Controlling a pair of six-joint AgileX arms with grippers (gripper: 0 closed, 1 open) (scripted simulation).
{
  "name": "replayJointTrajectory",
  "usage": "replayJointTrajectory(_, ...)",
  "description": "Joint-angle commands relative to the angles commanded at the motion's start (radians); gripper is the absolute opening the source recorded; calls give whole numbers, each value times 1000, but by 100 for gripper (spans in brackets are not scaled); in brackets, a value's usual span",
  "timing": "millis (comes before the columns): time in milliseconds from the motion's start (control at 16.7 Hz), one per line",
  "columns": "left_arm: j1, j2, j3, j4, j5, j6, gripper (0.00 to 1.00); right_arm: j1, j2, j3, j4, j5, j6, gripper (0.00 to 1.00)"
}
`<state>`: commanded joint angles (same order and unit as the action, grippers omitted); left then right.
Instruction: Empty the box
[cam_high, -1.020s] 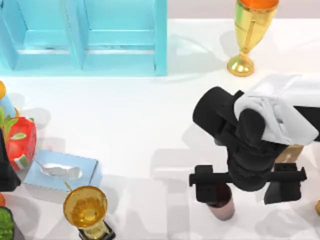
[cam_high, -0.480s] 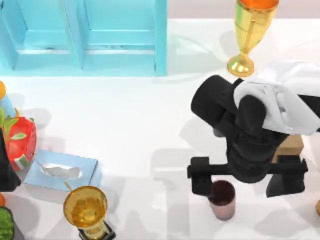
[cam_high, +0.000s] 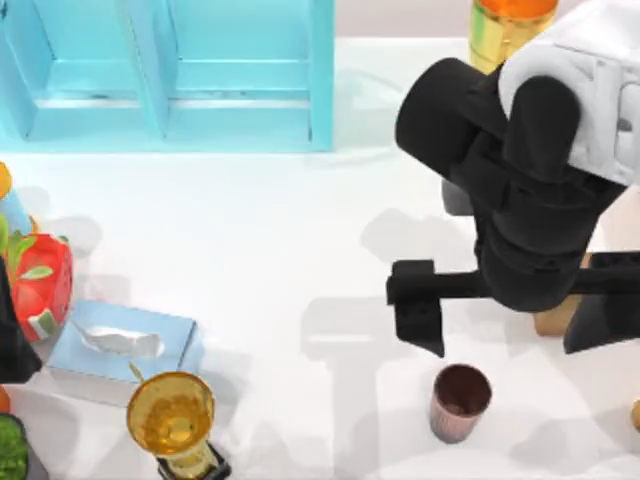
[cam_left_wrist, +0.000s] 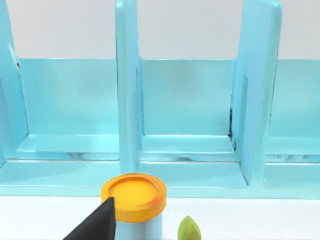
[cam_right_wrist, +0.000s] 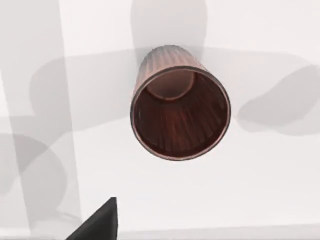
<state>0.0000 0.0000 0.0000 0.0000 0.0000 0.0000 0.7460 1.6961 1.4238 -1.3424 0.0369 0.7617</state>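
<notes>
A brown ribbed cup (cam_high: 460, 401) stands upright and empty on the white table near its front edge, right of centre. It is apart from both grippers. In the right wrist view the cup (cam_right_wrist: 180, 107) is seen from above. My right gripper (cam_high: 510, 312) hangs open above the table, just behind the cup, with nothing between its fingers. A tan box (cam_high: 556, 319) lies under the right arm, mostly hidden by it. My left gripper (cam_high: 10, 345) is parked at the table's left edge.
A blue shelf unit (cam_high: 170, 70) lines the far left. A gold goblet (cam_high: 500, 25) stands at the far right. A tissue box (cam_high: 125, 345), a gold trophy (cam_high: 172, 420) and a red strawberry-print pack (cam_high: 40, 285) crowd the front left. An orange-lidded can (cam_left_wrist: 134, 197) stands before the shelf.
My right gripper has risen and drawn back toward the far side. The cup, partly covered by a finger before, now stands in full view slightly to the right of where it was.
</notes>
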Motion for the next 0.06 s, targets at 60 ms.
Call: replayJointTrajectory(60, 0, 0, 0, 0, 0, 0, 100, 0, -1, 1, -1, 0, 0, 100)
